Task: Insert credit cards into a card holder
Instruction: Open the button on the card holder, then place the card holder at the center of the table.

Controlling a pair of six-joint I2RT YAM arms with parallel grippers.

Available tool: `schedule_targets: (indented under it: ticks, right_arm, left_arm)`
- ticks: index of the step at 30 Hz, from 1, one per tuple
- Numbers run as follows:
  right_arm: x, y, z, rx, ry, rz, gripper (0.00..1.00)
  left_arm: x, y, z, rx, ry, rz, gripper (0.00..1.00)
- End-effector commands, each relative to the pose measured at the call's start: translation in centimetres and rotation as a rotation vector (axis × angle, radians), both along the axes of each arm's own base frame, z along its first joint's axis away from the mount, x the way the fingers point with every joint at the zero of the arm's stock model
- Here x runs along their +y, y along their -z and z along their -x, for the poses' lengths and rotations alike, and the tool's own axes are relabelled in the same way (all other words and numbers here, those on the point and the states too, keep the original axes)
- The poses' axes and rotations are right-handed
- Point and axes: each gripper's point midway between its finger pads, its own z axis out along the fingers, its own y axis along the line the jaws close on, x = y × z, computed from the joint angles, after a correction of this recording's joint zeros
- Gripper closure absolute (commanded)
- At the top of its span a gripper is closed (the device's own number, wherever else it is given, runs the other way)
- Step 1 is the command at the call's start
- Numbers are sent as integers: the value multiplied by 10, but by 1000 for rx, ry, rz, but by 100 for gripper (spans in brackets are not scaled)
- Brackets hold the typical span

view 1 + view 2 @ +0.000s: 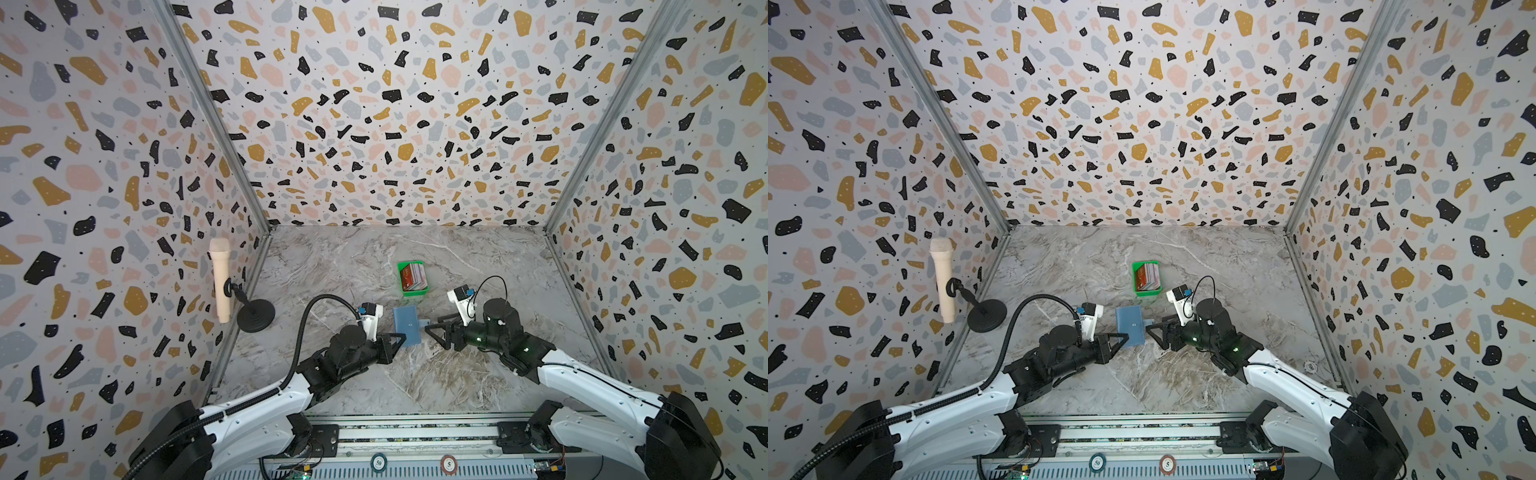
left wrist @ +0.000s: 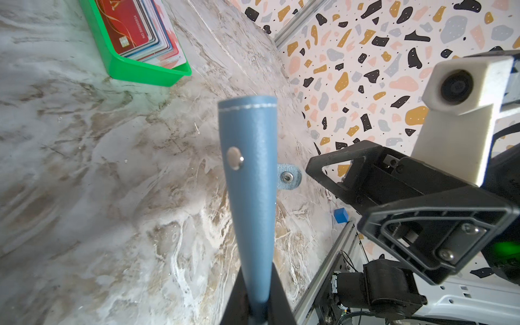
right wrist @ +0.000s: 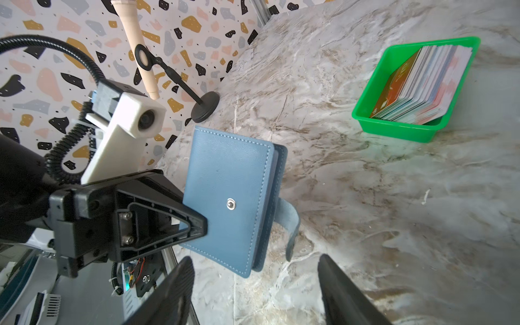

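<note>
**A:** Status, big to small?

**B:** Marble table (image 1: 374,249). Green tray (image 1: 417,292) at far middle. Card holder (image 1: 406,326) nearer, between the two arms, covers together. Credit cards (image 1: 414,276) stacked on edge in the tray, none out. Snap tab (image 3: 292,222) undone, hanging loose.

**A:** Claws?

**B:** Left gripper (image 3: 197,225) pinches the holder's edge. Right gripper (image 1: 430,329) spread, nothing between its fingers, just beside the tab.

**A:** Progress?

**B:** Early, by my reading: unsnapped only. Left to do: open the covers, fetch cards, slide each into a sleeve.

**A:** Unclear?

**B:** Sleeves hidden, so cannot tell if any are filled. Cannot tell whether the holder touches the table. Card count unreadable. Left claw's tips show only at the bottom of its own wrist view.
</note>
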Motion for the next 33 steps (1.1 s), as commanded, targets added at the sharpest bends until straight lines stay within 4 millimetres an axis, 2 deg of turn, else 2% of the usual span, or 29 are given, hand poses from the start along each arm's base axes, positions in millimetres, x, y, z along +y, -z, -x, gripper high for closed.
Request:
schedule_targets:
  ticks: [1,6,12,17,22,23,25,27,31,33]
  right_arm:
    - [4,-4,-12,19,34,3,34]
    - [9,7,-16,46,30,24,43]
    - [12,9,-20,52,30,28,61]
    - [12,16,-22,68,39,39,70]
    - [12,22,-20,83,32,49,97]
    - [11,25,-18,95,28,56,100]
    - [8,36,-13,126,23,81,100]
    - [3,51,-6,169,19,114,100]
    - [-12,96,10,268,31,195,100]
    - [-18,113,17,299,40,218,100]
  left_arm:
    - [-3,-17,0,-52,17,58,100]
    - [-5,-19,3,-53,32,67,100]
    - [-10,-17,6,-45,64,73,100]
    - [-12,-17,8,-41,80,78,100]
    - [-13,-7,9,12,80,85,100]
    - [-14,-3,10,24,78,80,100]
    - [-13,10,9,57,74,46,100]
    - [-12,33,11,111,74,-18,100]
    - [-7,90,25,229,115,-125,90]
    - [-3,111,32,281,120,-147,84]
